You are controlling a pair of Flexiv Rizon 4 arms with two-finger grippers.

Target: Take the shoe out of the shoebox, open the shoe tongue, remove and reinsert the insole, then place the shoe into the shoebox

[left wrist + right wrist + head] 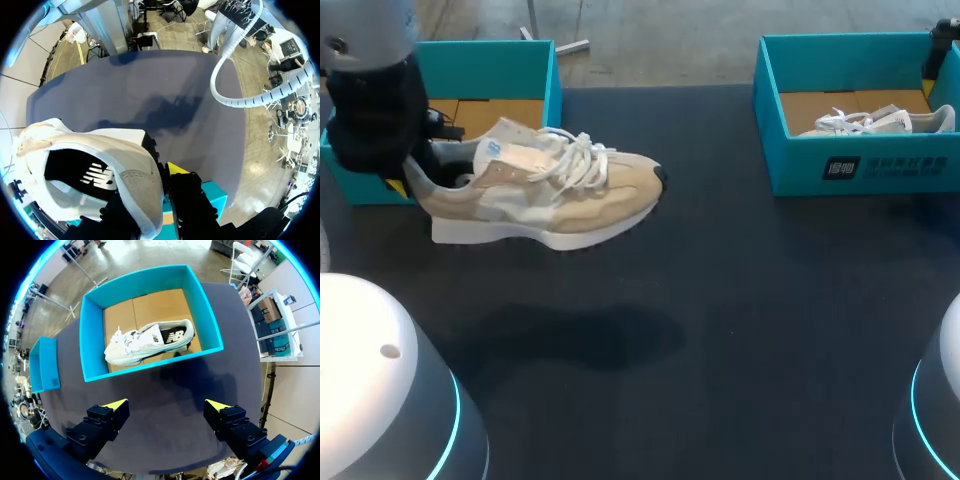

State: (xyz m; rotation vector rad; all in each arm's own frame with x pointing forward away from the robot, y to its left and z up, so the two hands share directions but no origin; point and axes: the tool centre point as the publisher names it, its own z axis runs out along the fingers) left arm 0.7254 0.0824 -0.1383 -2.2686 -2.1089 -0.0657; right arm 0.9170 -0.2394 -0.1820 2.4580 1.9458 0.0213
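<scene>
A beige and white sneaker (545, 190) with white laces hangs above the dark table (750, 330), toe pointing right, its shadow on the table below. My left gripper (408, 176) is shut on the sneaker's heel collar; in the left wrist view the heel wall (142, 192) sits between the fingers of the left gripper (156, 186), one yellow tip (175, 169) showing outside. The left teal shoebox (510, 62) stands just behind the sneaker. My right gripper (167, 407) is open, above the table in front of the right shoebox (150, 277).
The right teal shoebox (860, 165) at the back right holds a second white sneaker (875, 122), which also lies in the box ahead of the right gripper (147, 342). The left shoebox (42, 370) shows at the table's far side.
</scene>
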